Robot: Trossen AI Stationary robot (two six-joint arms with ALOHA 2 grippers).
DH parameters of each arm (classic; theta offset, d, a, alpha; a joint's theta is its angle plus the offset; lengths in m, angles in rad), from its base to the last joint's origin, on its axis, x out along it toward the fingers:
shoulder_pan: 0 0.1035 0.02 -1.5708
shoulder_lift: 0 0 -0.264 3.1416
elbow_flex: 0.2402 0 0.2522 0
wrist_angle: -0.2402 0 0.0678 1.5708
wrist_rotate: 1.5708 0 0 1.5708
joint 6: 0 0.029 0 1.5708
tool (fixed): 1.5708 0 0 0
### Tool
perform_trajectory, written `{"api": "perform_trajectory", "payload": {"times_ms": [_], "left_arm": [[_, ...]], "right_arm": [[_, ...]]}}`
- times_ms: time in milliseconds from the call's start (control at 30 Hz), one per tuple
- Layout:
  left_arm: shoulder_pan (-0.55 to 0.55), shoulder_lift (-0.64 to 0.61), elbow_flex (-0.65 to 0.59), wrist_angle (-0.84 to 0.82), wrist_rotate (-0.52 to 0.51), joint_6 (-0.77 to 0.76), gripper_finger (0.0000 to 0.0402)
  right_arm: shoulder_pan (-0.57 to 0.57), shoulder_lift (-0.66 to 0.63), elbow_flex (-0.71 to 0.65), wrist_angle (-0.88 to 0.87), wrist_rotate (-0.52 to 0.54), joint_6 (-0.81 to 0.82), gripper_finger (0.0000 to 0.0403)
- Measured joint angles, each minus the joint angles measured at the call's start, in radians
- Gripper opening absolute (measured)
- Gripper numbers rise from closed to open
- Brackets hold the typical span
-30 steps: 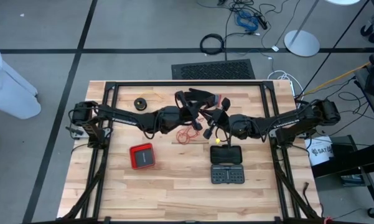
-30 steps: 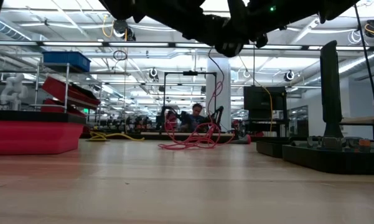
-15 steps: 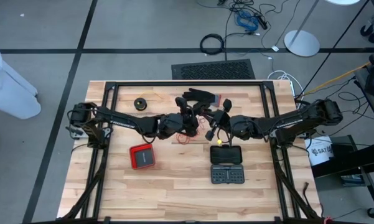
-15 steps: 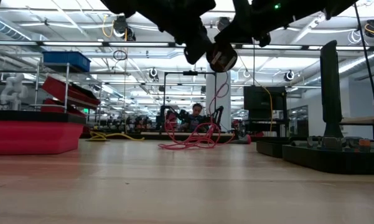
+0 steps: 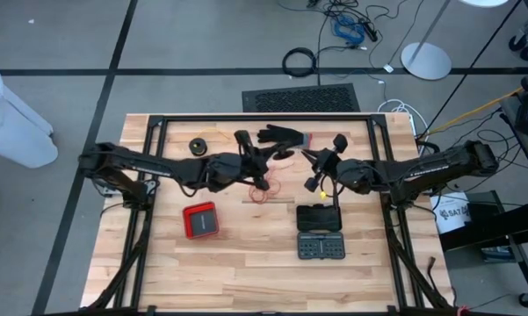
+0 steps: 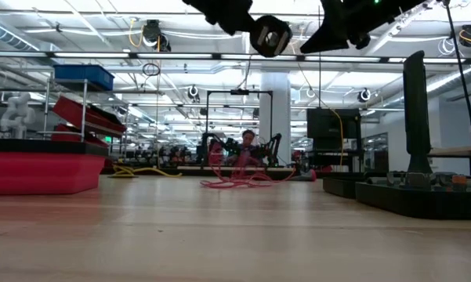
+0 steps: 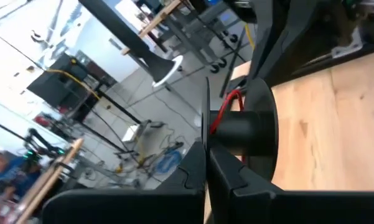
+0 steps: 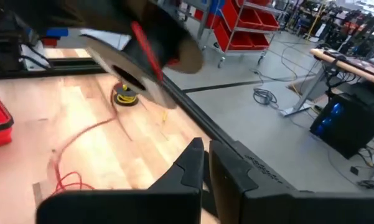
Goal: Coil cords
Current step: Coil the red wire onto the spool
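Observation:
A thin red cord [image 5: 264, 189] lies in loose loops on the wood at mid-table, also seen as a low tangle [image 6: 235, 177]. One end of it is wound on a small black spool [image 7: 243, 129], which my left gripper [image 7: 206, 177] is shut on, high above the table [image 6: 270, 35]. My right gripper [image 8: 206, 163] is shut, with nothing visible between its fingers. It hovers just right of the spool [image 5: 314, 163], above the cord. A second black spool [image 5: 198, 145] stands on the table at the far left. My left gripper pinches one thin flange of the spool [image 7: 206, 118] at its rim, between its two fingers. The fingers come about level from the table's left. The spool is lifted clear, lying on its side, with red cord [image 7: 226, 107] wrapped round its core.
A black glove with a red cuff [image 5: 283, 136] lies at the far middle. A red box [image 5: 200, 219] sits near left, and a black case [image 5: 319, 230] near right of centre. A black frame [image 5: 264, 118] rims the table.
Both grippers have gone up. My left gripper has carried the spool higher above the table and a little toward the left edge. My right gripper has drawn back toward the right edge. The cord's loops on the table now lie lower and flatter.

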Motion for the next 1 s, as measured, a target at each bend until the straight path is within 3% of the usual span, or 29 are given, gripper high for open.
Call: {"api": "perform_trajectory", "payload": {"times_ms": [133,300,700,1000], "left_arm": [[-0.002,-0.027,0.0,-0.029,0.021,-0.034,0.0],[0.0,-0.032,0.0,-0.039,0.016,-0.034,0.0],[0.0,-0.032,0.0,0.01,0.017,-0.034,0.0],[0.0,-0.032,0.0,0.008,0.013,-0.034,0.0]], "right_arm": [[0.0,0.004,0.0,-0.008,-0.003,-0.008,0.0016],[0.0,0.036,0.0,0.013,-0.13,0.007,0.0016],[-0.037,0.333,-0.002,0.335,-0.218,-0.101,0.0016],[-0.052,0.344,-0.002,0.303,-0.237,-0.109,0.0023]]}}
